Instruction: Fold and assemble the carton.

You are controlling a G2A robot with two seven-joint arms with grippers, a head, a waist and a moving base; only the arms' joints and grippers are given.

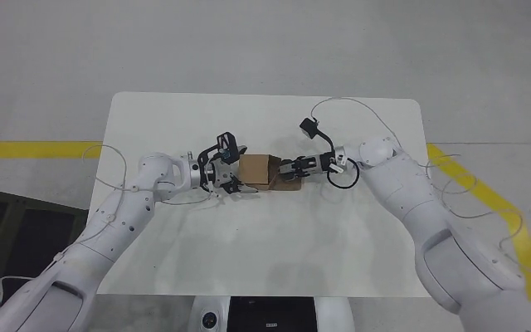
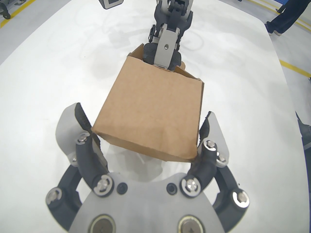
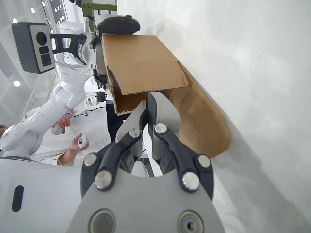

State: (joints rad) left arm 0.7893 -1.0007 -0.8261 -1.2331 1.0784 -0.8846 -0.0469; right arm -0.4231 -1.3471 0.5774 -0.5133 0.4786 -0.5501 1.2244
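Left wrist view: the left hand (image 2: 145, 120) straddles the near end of the brown cardboard carton (image 2: 155, 90), one pad on each corner, wide open. The carton is on its side in the air above the white table (image 2: 48, 73), its body already squared into a box. At the far end the right hand (image 2: 162, 60) has its fingers pinched nearly together, empty as far as visible, with the tips poked into the open mouth.

In the right wrist view a long rounded brown flap (image 3: 201, 122) juts out beside that mouth, unfolded.

Judgement: the body is erected, so roughly the midpoint. The far end is not closed, and that flap needs folding over and tucking. Near end closed or not: cannot tell.
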